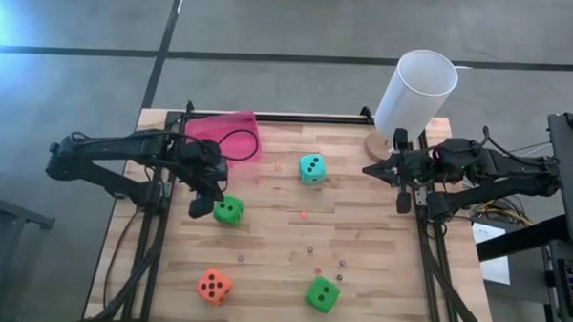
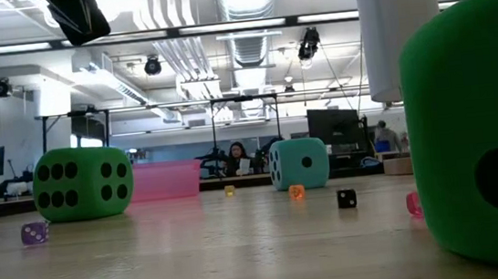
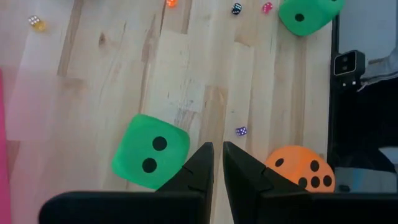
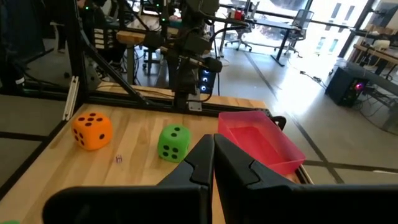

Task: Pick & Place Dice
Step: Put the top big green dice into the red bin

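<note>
1. Dice first — all four big ones lie loose on the wooden table (image 1: 263,275), none lifted: a green die (image 1: 228,211) just beside my left gripper (image 1: 202,207), the teal die (image 1: 312,168) mid-table toward the far edge, the orange die (image 1: 213,286) and a second green die (image 1: 322,294) near the front edge.
2. I judge the pink bin (image 1: 232,135) at the far left to be the target; I see nothing in it, so no placement is done yet.
3. My left gripper hovers close to the green die with its fingers nearly together, gripping nothing.
4. My right gripper (image 1: 403,198) waits at the right edge by the white lamp (image 1: 415,93), fingers pressed together — empty.
5. Tiny dice (image 1: 310,248) scatter mid-table; I leave them alone.
</note>
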`<state>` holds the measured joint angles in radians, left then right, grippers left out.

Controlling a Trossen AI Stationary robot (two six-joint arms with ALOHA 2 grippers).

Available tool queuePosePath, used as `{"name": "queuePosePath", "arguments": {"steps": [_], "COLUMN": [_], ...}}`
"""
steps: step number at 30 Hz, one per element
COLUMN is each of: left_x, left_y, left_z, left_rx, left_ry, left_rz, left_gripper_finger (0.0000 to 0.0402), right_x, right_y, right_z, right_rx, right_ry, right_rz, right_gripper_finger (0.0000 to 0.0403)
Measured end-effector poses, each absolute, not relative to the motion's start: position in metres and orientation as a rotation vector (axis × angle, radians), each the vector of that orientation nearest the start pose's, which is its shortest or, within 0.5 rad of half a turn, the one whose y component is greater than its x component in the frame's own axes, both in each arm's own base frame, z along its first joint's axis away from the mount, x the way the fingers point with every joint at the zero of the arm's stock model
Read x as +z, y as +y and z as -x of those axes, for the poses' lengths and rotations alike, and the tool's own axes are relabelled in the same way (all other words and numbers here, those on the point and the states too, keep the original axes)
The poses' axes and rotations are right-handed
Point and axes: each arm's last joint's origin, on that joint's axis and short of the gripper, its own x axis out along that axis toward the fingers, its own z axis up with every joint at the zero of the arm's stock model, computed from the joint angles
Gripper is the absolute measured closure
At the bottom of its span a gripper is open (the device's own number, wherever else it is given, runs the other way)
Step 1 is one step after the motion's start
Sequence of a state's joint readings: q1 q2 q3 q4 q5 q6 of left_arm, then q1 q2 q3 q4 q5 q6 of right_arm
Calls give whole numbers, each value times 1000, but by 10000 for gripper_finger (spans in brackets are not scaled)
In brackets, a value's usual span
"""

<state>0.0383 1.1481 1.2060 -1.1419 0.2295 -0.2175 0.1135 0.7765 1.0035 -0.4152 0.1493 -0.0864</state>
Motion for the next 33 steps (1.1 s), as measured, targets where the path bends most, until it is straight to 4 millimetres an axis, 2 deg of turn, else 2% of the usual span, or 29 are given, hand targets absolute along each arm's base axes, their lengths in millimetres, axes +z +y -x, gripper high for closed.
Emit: {"name": "queuePosePath", "arguments": {"steps": [33], "left_x": [330], "left_y": [1], "left_z": [-197], "left_rx": [-103], "left_ry": [1125], "left_rz": [278], "left_gripper_finger": [359], "right_x": [384], "right_y": [13], "right_z": [-151], "right_rx": [-30], "right_ry": [187], "right_rz": [111], "right_gripper_finger": [394]}}
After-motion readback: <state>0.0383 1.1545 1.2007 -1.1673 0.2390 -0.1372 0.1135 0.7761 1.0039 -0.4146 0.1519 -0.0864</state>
